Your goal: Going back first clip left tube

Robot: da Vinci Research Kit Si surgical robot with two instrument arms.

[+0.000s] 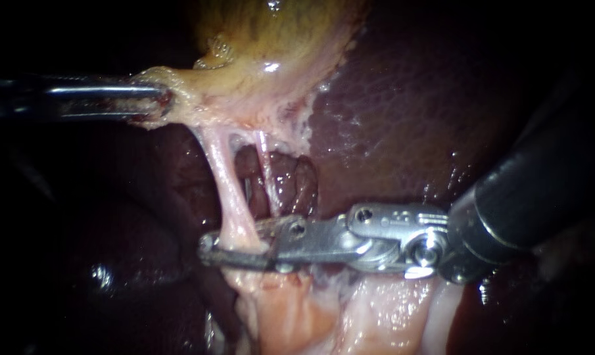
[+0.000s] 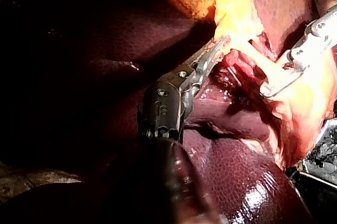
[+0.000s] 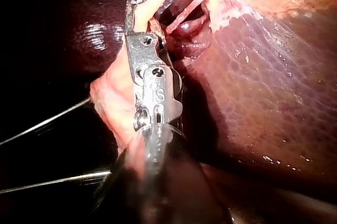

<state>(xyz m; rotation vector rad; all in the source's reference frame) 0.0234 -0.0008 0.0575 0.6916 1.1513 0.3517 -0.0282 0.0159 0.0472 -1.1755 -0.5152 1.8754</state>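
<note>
The left tube (image 1: 228, 190) is the thicker pale strand. It runs from the neck of the gallbladder (image 1: 277, 39) down toward the fatty tissue below, leaning slightly, with the dark liver (image 1: 409, 118) behind it. Just beside it, on the side of the incoming right shaft, is the thinner right tube (image 1: 265, 164). The two stand apart, with a dark window between them.

The right instrument (image 1: 238, 248) lies almost straight across the left tube near its lower end. Its jaws are closed to a narrow gap, and the tube passes through that gap. The tube looks squeezed flat there, so I judge the jaws are pinching it, not straddling it. The jaw tips reach just past the tube on its far side, away from the shaft.

The left instrument (image 1: 154, 98) has its jaws pressed together on the pale tissue at the gallbladder's neck, which holds both tubes stretched and separated.

The coming move turns on this crossing. The tube's long axis runs roughly at right angles to the jaws, and it sits near their tips. A retreat therefore calls for opening the jaws, then sliding the right instrument straight back along its own shaft line so the tube slips out between the tips. Any sideways drift could drag the tube or catch the thin right tube nearby.
</note>
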